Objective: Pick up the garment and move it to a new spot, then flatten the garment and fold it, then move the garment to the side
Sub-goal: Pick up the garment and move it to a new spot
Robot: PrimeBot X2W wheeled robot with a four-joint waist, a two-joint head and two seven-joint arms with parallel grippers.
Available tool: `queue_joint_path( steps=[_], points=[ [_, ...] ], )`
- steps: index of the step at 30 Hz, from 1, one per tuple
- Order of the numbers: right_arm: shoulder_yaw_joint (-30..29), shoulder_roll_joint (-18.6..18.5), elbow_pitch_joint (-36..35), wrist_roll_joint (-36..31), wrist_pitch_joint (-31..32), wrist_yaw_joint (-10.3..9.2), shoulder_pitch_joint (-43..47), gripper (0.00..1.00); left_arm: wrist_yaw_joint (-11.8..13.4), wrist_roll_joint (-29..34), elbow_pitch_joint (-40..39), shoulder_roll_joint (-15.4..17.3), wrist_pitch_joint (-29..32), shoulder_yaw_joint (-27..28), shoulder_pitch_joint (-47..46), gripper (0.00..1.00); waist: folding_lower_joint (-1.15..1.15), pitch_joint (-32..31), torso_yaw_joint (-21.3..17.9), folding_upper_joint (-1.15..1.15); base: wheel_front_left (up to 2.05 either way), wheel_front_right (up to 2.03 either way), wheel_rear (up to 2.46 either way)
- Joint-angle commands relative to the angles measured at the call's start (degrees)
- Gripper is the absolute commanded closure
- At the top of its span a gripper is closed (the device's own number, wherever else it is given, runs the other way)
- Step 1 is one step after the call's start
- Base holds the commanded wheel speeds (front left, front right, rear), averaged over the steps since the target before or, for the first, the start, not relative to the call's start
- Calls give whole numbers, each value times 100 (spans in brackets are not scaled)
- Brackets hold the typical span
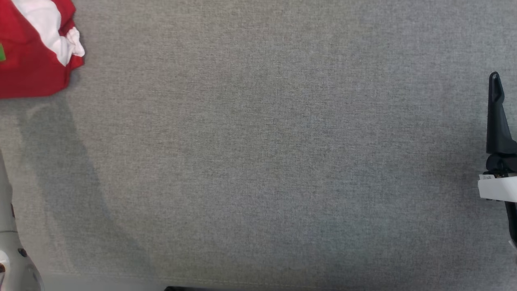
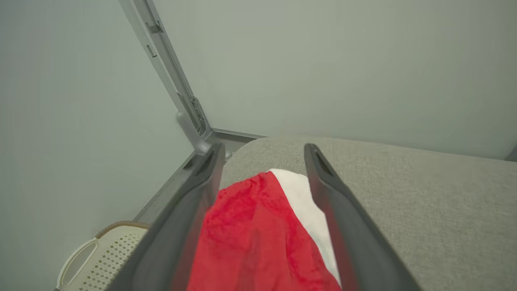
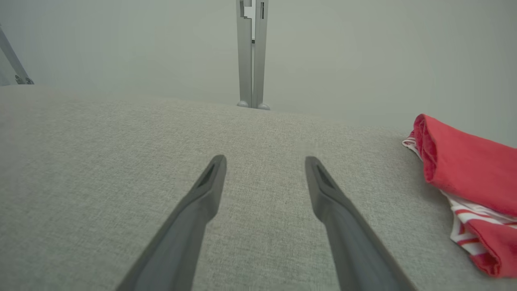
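On the grey woven tabletop (image 1: 258,161), far left, pinch a thick fold of the limp red-and-white cloth garment (image 1: 28,68); your left gripper (image 2: 263,151) and right gripper (image 3: 264,161) gape empty.

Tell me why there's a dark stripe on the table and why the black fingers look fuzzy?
Head view: the stripe is a soft shadow, probably from the left arm. Left wrist view: the fingers sit close to the lens, so they blur, and the garment tints their edges red.

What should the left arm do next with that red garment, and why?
Probably lower the left end effector and close it on the garment: its fingers are open, and the garment lies bunched between them near the table corner, not yet gripped.
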Motion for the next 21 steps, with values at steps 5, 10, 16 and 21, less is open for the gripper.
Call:
queue_joint_path(
  steps=[5, 10, 16, 21],
  points=[
    [-51, -82, -191, 34, 76, -6, -81, 0, -113, -210, 962, 119, 576, 1, -397, 0, -1, 360, -183, 0, 0, 0, 0],
    [-40, -93, -231, 28, 108, -6, -32, 0, -251, -332, 1631, 125, 889, -9, -466, 0, -1, 344, -144, 0, 0, 0, 0],
    [52, -107, -211, 47, 129, -7, -80, 0, -419, -569, 2532, -31, 1653, -13, -423, 12, -1, 330, -145, 0, 0, 0, 0],
    [107, -47, -109, 65, 80, -6, -113, 0, -536, -623, 2844, -97, 1675, -90, -472, 100, -1, 253, -146, 0, 0, 0, 0]
  ],
)
